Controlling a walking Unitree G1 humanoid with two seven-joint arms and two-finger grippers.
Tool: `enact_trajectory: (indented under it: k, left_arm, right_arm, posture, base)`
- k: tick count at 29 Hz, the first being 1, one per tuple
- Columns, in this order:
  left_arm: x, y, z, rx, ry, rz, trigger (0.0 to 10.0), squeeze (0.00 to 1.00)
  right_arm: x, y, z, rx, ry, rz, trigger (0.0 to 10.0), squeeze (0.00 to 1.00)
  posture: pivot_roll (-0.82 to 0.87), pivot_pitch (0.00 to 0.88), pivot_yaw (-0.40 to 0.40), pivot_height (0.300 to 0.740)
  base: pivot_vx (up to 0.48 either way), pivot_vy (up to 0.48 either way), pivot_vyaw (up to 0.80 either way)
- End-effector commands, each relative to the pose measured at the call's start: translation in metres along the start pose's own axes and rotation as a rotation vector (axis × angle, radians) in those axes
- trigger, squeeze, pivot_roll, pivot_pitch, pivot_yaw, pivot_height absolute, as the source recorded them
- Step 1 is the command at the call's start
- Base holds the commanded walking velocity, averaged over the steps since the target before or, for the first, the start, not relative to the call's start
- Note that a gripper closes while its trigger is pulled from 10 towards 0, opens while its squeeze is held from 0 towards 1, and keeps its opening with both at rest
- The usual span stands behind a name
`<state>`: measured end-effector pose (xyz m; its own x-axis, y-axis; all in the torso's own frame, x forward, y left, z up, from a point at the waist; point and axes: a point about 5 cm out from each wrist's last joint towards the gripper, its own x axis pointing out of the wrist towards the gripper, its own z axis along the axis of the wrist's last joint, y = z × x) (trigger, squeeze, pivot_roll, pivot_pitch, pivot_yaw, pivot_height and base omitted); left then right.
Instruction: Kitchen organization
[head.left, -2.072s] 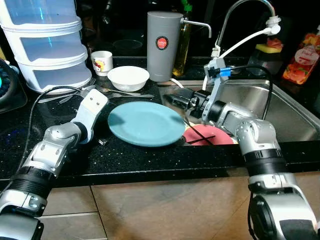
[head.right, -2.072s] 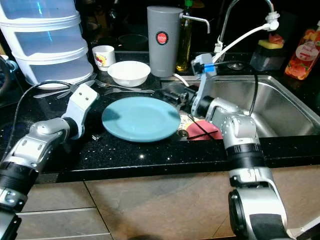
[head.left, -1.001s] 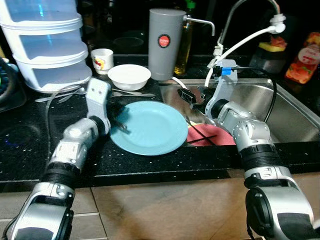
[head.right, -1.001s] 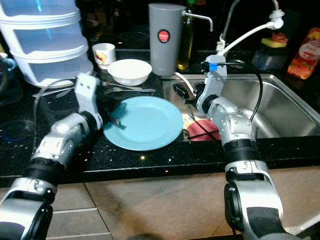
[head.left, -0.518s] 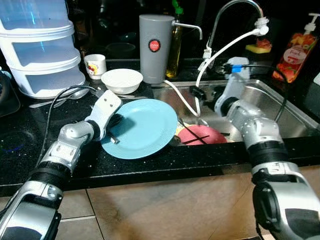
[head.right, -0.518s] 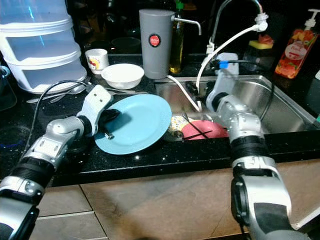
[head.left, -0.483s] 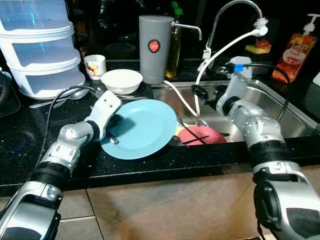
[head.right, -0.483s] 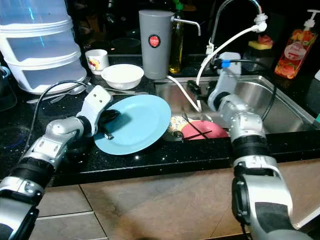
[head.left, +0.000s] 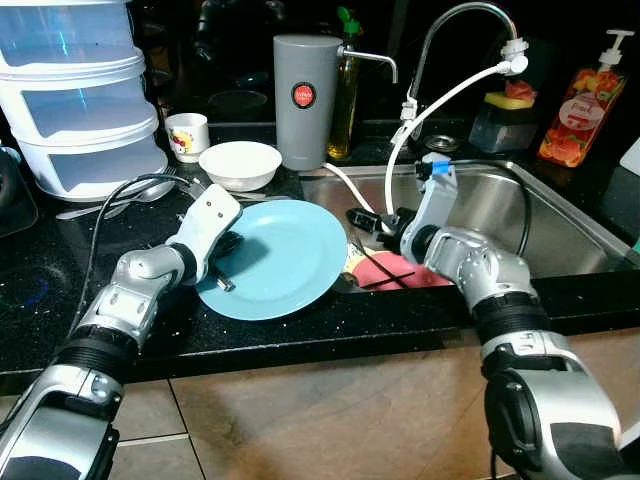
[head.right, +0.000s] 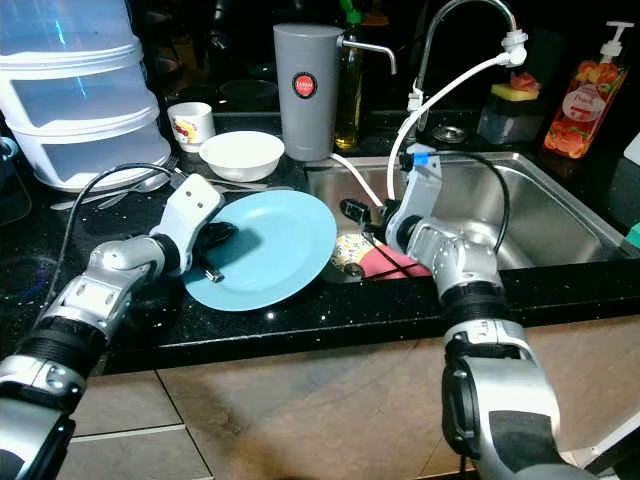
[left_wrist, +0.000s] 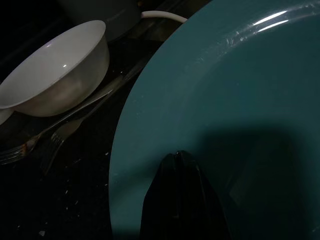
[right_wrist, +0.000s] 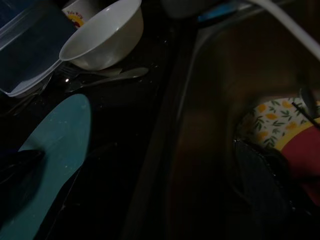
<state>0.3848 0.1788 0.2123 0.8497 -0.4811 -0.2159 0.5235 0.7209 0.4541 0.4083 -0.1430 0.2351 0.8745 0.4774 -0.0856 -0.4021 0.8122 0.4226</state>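
A teal plate (head.left: 275, 258) lies on the black counter with its right rim at the sink's edge. My left gripper (head.left: 224, 256) is shut and presses on top of it near its left rim; in the left wrist view a black finger (left_wrist: 180, 195) lies pressed on the plate (left_wrist: 235, 100). My right gripper (head.left: 363, 217) hovers just off the plate's right rim, over the sink's left edge. In the sink a red plate (head.left: 402, 270) with chopsticks across it rests next to a patterned dish (head.right: 348, 250). The right wrist view is dark but shows the teal plate (right_wrist: 55, 150) and patterned dish (right_wrist: 270, 117).
Behind the plate stand a white bowl (head.left: 240, 163), a mug (head.left: 187, 135), a grey jug (head.left: 304, 100) and stacked clear containers (head.left: 80, 100). Forks and spoons (head.left: 115, 197) lie at the left. The steel sink (head.left: 570, 215), faucet hose (head.left: 440, 100) and soap bottle (head.left: 573, 115) are at the right.
My left gripper reached in and pressed down on the plate's left side with shut fingers, tilting the plate. My right gripper swung out over the sink and came back beside the plate's right rim.
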Motion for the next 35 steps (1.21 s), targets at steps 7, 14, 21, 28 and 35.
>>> enact_trajectory:
  k: [7, 14, 21, 28, 35]
  left_arm:
    - [-0.005, -0.019, -0.048, -0.059, 0.191, -0.063, 10.0, 0.00]
    - [-0.005, -0.020, -0.048, -0.058, 0.194, -0.063, 10.0, 0.00]
    - [-0.005, -0.020, -0.049, -0.059, 0.196, -0.065, 10.0, 0.00]
    - [-0.005, -0.020, -0.049, -0.059, 0.194, -0.067, 10.0, 0.00]
    - [-0.005, -0.019, -0.048, -0.057, 0.196, -0.064, 10.0, 0.00]
  right_arm:
    - [0.003, 0.006, -0.019, 0.123, 0.070, 0.046, 10.0, 0.00]
    - [0.005, 0.015, -0.011, 0.274, 0.007, 0.110, 10.0, 0.00]
    - [0.000, 0.007, 0.009, 0.305, -0.085, 0.090, 10.0, 0.00]
    - [-0.002, 0.022, 0.002, 0.271, 0.005, 0.217, 10.0, 0.00]
    - [0.002, 0.035, -0.025, 0.128, 0.142, 0.253, 10.0, 0.00]
  posture:
    - [0.10, 0.093, -0.029, 0.740]
    - [0.11, 0.094, -0.031, 0.740]
    - [0.11, 0.093, -0.028, 0.740]
    - [0.11, 0.093, -0.028, 0.740]
    - [0.10, 0.086, -0.030, 0.740]
  base:
    - [0.000, 0.000, 0.00]
    - [0.000, 0.000, 0.00]
    - [0.000, 0.000, 0.00]
    - [0.000, 0.000, 0.00]
    - [0.000, 0.000, 0.00]
